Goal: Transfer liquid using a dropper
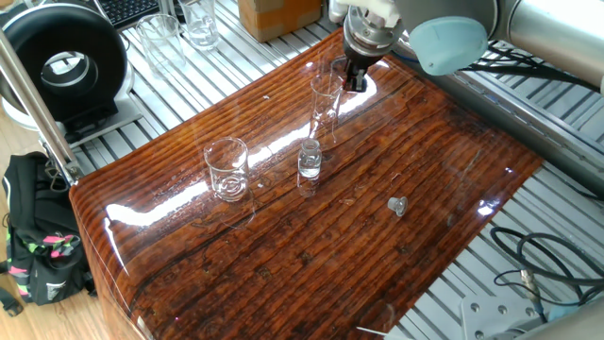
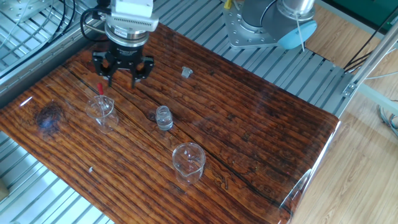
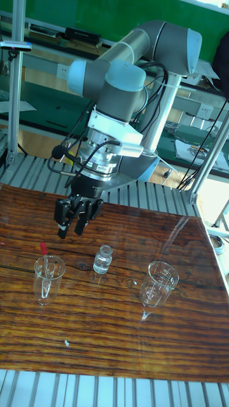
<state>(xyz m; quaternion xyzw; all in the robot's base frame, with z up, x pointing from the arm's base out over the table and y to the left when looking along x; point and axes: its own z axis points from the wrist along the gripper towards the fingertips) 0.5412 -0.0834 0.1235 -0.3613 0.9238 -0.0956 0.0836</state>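
Dropper [image 3: 42, 264] is seen standing in a tall clear glass [image 3: 48, 278], with its small red bulb poking up over the rim. It is held by nothing. In the tall fixed view the glass is set near the left edge of the shiny wooden worktop [image 3: 114, 343].

Going from near to far in that view, a small pale speck [image 3: 66, 343] is found first, close to the front edge. Next come the three pieces of glassware, set in a loose row across the middle. The tall glass with the dropper is on the left. A small clear vial [image 3: 102, 260] is in the middle, and some clear liquid [image 3: 100, 268] can be seen low inside it. A wider clear beaker [image 3: 159, 283] with printed marks is on the right, well apart from the vial.

Behind the row, the gripper [image 3: 71, 227] is hung in the air, above and just behind the tall glass. Its two black fingers [image 2: 140, 70] are about half open and nothing is held between them. The red bulb [image 2: 99, 87] is beside the gripper, not touched by it.

Farther back still, in the other fixed view, a small grey cap [image 2: 186, 73] is seen lying alone near the far edge of the worktop, by the robot's base [image 2: 249, 28].
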